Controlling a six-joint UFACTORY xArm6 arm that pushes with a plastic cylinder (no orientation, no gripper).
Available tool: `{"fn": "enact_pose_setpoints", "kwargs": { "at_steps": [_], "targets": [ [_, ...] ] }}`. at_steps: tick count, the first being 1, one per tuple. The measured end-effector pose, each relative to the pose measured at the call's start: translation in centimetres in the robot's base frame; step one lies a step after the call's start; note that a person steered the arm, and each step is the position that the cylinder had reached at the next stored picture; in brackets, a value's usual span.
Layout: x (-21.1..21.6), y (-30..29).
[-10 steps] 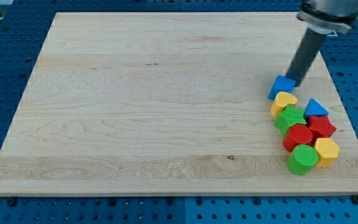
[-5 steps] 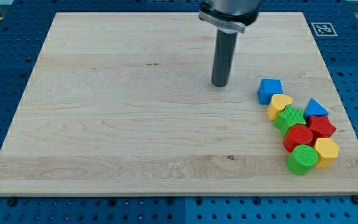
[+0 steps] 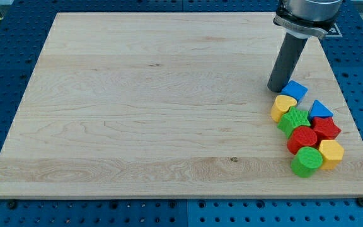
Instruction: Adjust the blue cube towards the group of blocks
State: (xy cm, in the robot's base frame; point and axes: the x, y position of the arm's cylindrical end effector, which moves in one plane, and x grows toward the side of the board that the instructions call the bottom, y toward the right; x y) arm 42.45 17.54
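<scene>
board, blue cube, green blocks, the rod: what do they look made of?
Board: looks like light wood, matte, grain lines and a small knot visible.
Blue cube: probably plastic or painted wood, smooth flat faces; can't tell which.
Green blocks: ribbed surfaces, possibly 3D-printed plastic.
Rod: dark, smooth, slight sheen, metal or plastic; my tip sits at the cube's left edge.

The wooden surface (image 3: 137,107) carries a tight cluster just below my tip (image 3: 276,89): blue cube (image 3: 295,90) (touching it), yellow heart (image 3: 284,106), green, red and blue blocks.
</scene>
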Motion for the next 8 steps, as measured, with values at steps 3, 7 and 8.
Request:
{"fn": "enact_pose_setpoints", "kwargs": {
  "at_steps": [3,7,8],
  "targets": [
    [1.1,0.3],
    [0.9,0.4],
    [0.8,0.8]
  ]
}}
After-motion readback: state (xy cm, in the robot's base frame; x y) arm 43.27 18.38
